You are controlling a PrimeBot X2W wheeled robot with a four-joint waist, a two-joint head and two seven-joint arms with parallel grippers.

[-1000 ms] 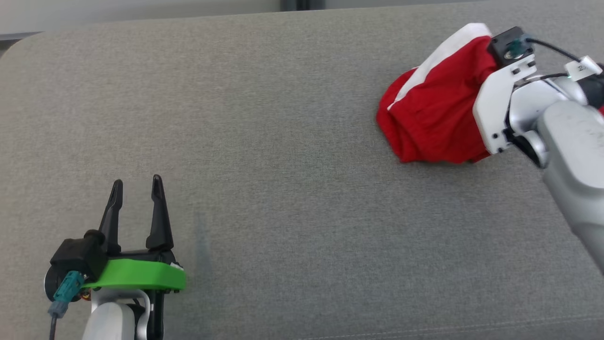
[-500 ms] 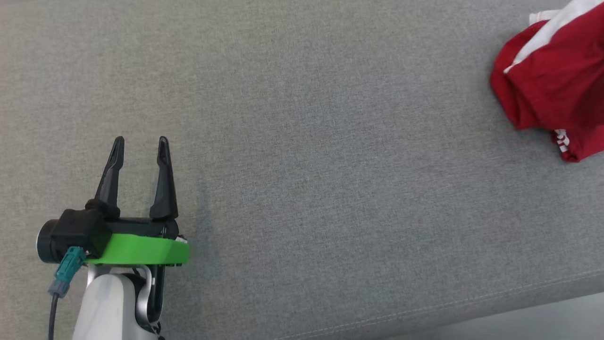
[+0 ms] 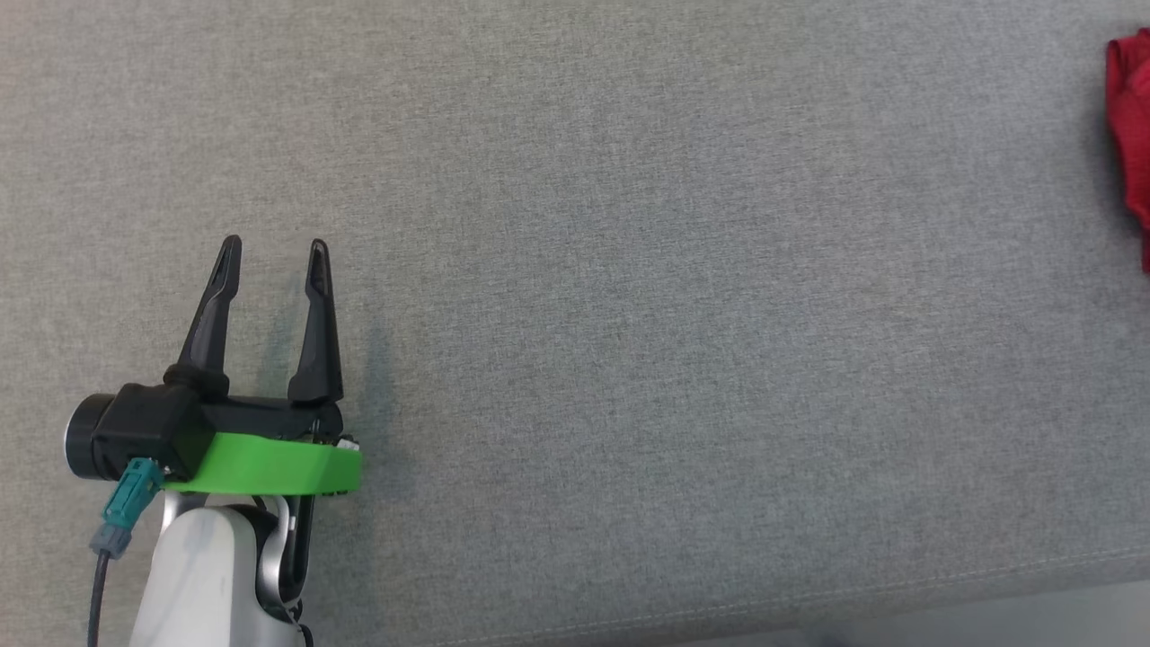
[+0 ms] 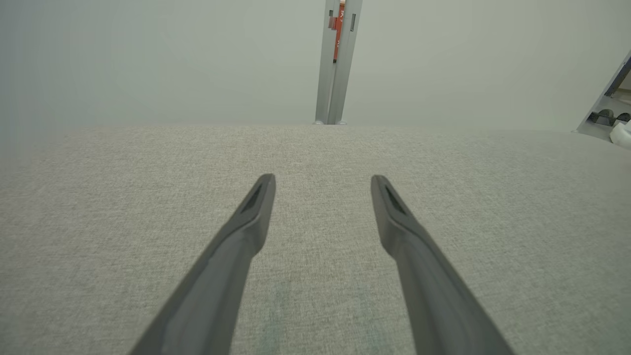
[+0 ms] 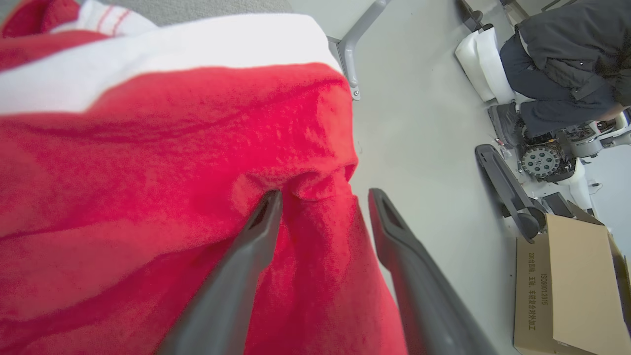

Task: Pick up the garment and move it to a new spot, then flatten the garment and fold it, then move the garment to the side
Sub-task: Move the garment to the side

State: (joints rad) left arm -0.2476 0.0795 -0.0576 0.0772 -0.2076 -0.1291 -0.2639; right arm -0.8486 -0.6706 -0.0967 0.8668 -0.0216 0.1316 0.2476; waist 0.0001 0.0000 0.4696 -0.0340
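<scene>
A grey woven surface point(image 3: 629, 270) stretches wide, with a metal post point(image 4: 337, 59) rising against the pale wall point(image 4: 148, 59) behind its far edge. On the pale floor point(image 5: 424, 128) beyond, a person point(image 5: 562, 59) in dark clothes sits low beside a wheel point(image 5: 540, 160), near a cardboard box point(image 5: 567, 286).

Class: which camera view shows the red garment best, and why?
The right wrist view: the garment is close up, red cloth with a white band, lying between and beside the fingers. The head view catches a red sliver at its right edge; the left wrist view faces grey upholstery.
</scene>
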